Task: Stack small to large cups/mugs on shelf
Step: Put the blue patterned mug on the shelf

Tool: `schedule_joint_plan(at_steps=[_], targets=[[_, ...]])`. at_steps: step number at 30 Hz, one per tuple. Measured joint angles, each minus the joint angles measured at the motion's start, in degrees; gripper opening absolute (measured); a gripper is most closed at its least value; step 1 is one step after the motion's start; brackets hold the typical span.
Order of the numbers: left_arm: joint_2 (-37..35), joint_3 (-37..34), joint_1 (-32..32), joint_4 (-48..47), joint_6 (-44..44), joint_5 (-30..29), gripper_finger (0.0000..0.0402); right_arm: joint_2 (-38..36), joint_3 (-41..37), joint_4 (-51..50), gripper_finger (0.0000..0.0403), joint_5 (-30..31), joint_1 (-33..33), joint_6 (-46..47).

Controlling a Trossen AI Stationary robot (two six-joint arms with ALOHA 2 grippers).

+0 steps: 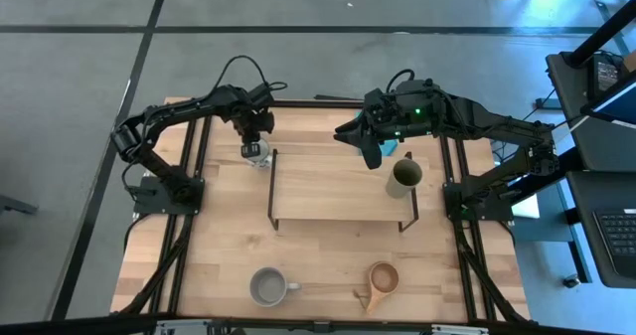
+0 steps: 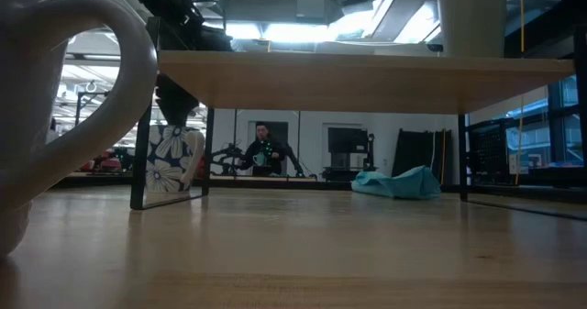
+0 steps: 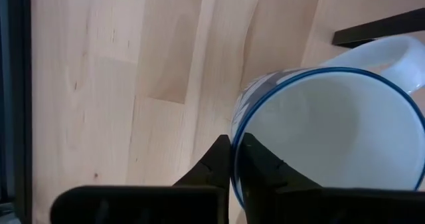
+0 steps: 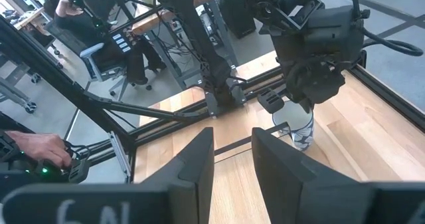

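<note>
We see the left gripper (image 1: 255, 146) lowered onto a white mug with a blue rim and floral print (image 1: 256, 156), which stands on the tabletop (image 1: 199, 265) just off the far-left corner of the shelf (image 1: 338, 191). In the left wrist view its two dark fingers (image 3: 219, 164) are clenched on the mug's rim (image 3: 319, 117), one outside the wall and one inside, with the pale handle pointing away toward a black shelf leg. The low view shows the same mug (image 2: 174, 158) standing upright beside that leg, under the dark arm.

The right gripper (image 1: 370, 148) hovers above the far edge of the shelf, right of centre, with nothing between its fingers (image 4: 196, 161), which stand partly apart; it touches no cup.

An olive-green cup (image 1: 403, 176) stands upright on the right end of the shelf board. On the near part of the tabletop, well apart from the shelf, a grey mug with a handle (image 1: 267, 286) sits left of a brown wooden cup with a long handle (image 1: 382, 278). In the low view a teal cloth (image 2: 399, 182) lies on the tabletop behind the shelf, and beyond the table is a person (image 2: 261, 148) in the room.
</note>
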Motion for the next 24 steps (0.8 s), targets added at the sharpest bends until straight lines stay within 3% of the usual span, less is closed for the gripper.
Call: schedule_joint_plan(at_steps=[11,24], targets=[[-2.1,1.4,-0.1,-7.4,0.2,0.0,0.0005,0.0,0.0,0.0,0.0104,0.0,0.0,0.1],[-5.1,17.4,0.0,-23.6,-2.0,-0.4,0.0005,0.0,0.0,0.0,0.0104,0.0,0.0,-0.1]])
